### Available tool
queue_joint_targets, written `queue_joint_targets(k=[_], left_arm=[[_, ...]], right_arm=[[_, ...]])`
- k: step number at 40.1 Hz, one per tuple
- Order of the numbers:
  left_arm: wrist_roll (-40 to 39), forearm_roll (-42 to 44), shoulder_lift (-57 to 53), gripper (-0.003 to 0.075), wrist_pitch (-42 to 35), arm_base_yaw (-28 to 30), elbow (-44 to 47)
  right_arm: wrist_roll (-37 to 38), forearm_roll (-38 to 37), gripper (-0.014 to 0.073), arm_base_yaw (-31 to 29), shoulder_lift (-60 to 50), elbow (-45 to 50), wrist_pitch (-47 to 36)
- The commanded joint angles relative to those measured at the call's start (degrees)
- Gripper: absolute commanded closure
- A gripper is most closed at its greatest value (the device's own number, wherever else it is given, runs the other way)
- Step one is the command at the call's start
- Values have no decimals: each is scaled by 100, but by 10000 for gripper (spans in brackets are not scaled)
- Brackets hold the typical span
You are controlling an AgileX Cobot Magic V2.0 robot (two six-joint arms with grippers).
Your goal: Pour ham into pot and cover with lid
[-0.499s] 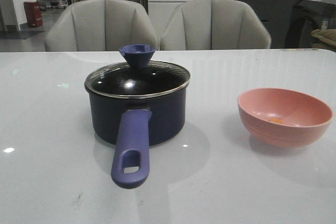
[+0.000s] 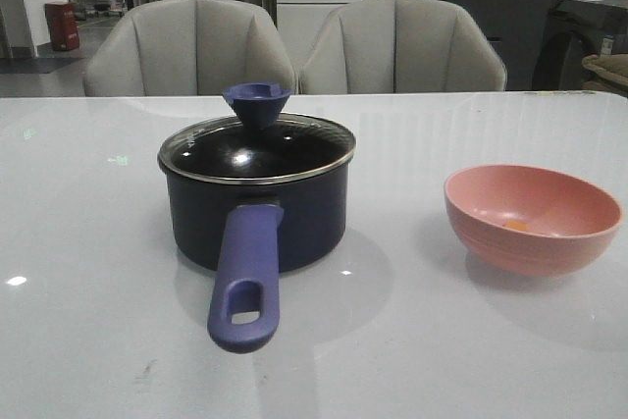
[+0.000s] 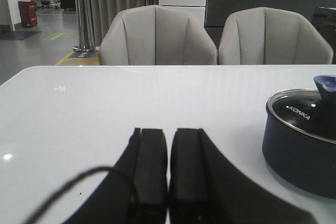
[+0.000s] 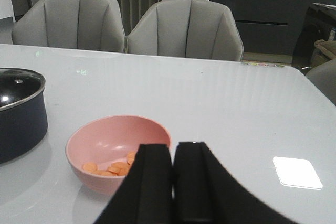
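Nothing has moved since half a sec ago: pot, lid and bowl sit just where they were. Pot (image 2: pixel 257 205) stands on the white table (image 2: pixel 88 321), handle (image 2: pixel 246 277) pointing at the robot. Glass lid (image 2: pixel 257 148) is on top of it w/ its blue knob (image 2: pixel 257 101) up. Pink bowl (image 2: pixel 531 219) sits well apart to the right. Ham (image 4: pixel 111 168) lies inside the bowl as thin orange bits; from the front it's only a small orange spot, maybe more is hidden. Left gripper (image 3: pixel 168 163) is shut, holding nothing, near the pot. Right gripper (image 4: pixel 173 174) is shut too, empty, near the bowl.
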Motion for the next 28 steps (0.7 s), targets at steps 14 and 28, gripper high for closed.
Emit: queue_joint_targets(k=[14, 28], left_arm=[[-5, -26, -116, 606, -527, 6, 174], [-26, -87, -82, 606, -1616, 6, -156]], right_arm=[[-8, -42, 439, -38, -114, 58, -479], [-8, -42, 439, -38, -114, 58, -479]])
